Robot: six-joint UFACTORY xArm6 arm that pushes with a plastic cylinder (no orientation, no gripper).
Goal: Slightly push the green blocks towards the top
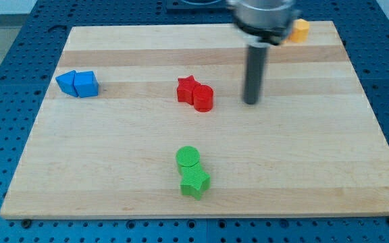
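A green cylinder (188, 158) and a green star-shaped block (195, 182) sit touching each other near the view's bottom centre of the wooden board (316, 148). The cylinder is just above the star. My tip (251, 102) is moving across the board well above and to the right of the green blocks, apart from them. It is just right of the red blocks.
A red star (187, 88) and a red cylinder (203, 97) touch at the board's centre. Two blue blocks (77, 84) sit together at the left. A yellow-orange block (300, 30) is at the top right, partly hidden by the arm.
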